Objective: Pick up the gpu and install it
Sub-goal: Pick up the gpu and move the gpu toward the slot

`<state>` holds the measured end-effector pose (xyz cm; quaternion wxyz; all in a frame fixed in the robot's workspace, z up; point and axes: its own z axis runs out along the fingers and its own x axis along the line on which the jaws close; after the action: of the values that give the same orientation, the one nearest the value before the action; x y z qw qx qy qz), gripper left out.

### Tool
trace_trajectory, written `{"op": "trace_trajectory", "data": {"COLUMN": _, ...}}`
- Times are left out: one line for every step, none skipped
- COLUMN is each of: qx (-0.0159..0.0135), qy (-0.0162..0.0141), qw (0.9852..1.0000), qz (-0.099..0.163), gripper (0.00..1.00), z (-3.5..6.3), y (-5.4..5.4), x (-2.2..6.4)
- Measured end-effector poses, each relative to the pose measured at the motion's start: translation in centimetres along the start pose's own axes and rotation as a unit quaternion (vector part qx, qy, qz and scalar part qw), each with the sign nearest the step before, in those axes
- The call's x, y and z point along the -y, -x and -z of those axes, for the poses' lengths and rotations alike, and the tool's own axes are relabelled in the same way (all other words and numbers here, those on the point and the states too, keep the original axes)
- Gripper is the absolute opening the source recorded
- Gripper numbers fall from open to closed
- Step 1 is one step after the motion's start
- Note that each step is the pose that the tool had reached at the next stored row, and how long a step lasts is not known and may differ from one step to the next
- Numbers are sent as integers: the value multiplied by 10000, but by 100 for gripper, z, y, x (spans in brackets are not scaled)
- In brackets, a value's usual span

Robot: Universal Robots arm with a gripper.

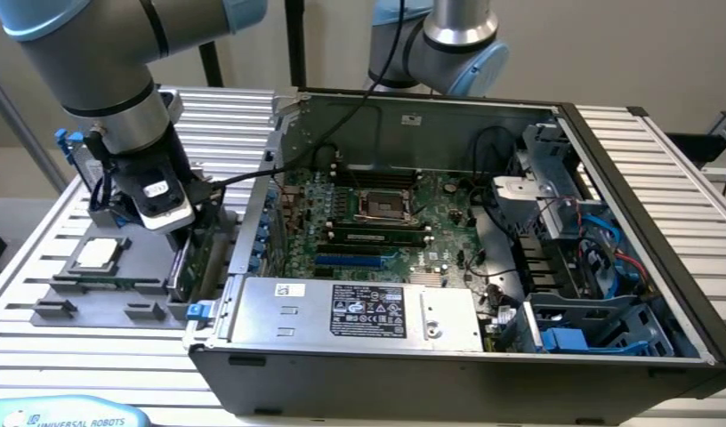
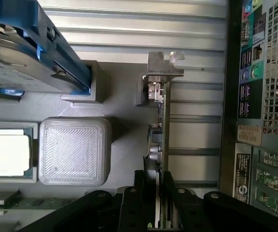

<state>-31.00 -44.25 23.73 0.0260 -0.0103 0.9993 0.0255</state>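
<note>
The end effector [image 2: 155, 180] is clenched on the upper edge of the thin green expansion card with silver end bracket [image 2: 159, 121], which stands upright at the grey holder tray's [image 2: 124, 104] edge beside the black computer case [image 2: 235, 96], its long axis along that edge.

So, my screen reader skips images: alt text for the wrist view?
The hand grips the gpu, standing on edge in a grey holder. A CPU, a hard drive and the PC case lie nearby.
</note>
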Motion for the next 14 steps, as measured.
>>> {"op": "trace_trajectory", "data": {"qx": 0, "qy": 0, "qw": 10000, "qz": 0, "gripper": 27, "z": 0, "y": 0, "x": 0}}
{"op": "trace_trajectory", "data": {"qx": 0, "qy": 0, "qw": 10000, "qz": 0, "gripper": 27, "z": 0, "y": 0, "x": 0}}
{"op": "trace_trajectory", "data": {"qx": 0, "qy": 0, "qw": 10000, "qz": -2, "gripper": 27, "z": 0, "y": 0, "x": 0}}
{"op": "trace_trajectory", "data": {"qx": 0, "qy": 0, "qw": 10000, "qz": -9, "gripper": 27, "z": 0, "y": 0, "x": 0}}
{"op": "trace_trajectory", "data": {"qx": 0, "qy": -1, "qw": 10000, "qz": -18, "gripper": 27, "z": 0, "y": 0, "x": 1}}
{"op": "trace_trajectory", "data": {"qx": 0, "qy": -2, "qw": 10000, "qz": -29, "gripper": 27, "z": -1, "y": 0, "x": 1}}
{"op": "trace_trajectory", "data": {"qx": 1, "qy": -3, "qw": 10000, "qz": -40, "gripper": 27, "z": -1, "y": 0, "x": 1}}
{"op": "trace_trajectory", "data": {"qx": 2, "qy": -3, "qw": 10000, "qz": -49, "gripper": 27, "z": -2, "y": 0, "x": 1}}
{"op": "trace_trajectory", "data": {"qx": 2, "qy": -3, "qw": 10000, "qz": -55, "gripper": 27, "z": -2, "y": 0, "x": 1}}
{"op": "trace_trajectory", "data": {"qx": 2, "qy": -3, "qw": 10000, "qz": -55, "gripper": 27, "z": -2, "y": 0, "x": 1}}
{"op": "trace_trajectory", "data": {"qx": 2, "qy": -3, "qw": 10000, "qz": -56, "gripper": 27, "z": -2, "y": 0, "x": 0}}
{"op": "trace_trajectory", "data": {"qx": 3, "qy": -3, "qw": 10000, "qz": -56, "gripper": 27, "z": -2, "y": 0, "x": 0}}
{"op": "trace_trajectory", "data": {"qx": 3, "qy": -3, "qw": 10000, "qz": -57, "gripper": 27, "z": -2, "y": -1, "x": 0}}
{"op": "trace_trajectory", "data": {"qx": 2, "qy": -3, "qw": 10000, "qz": -57, "gripper": 27, "z": -2, "y": -1, "x": 0}}
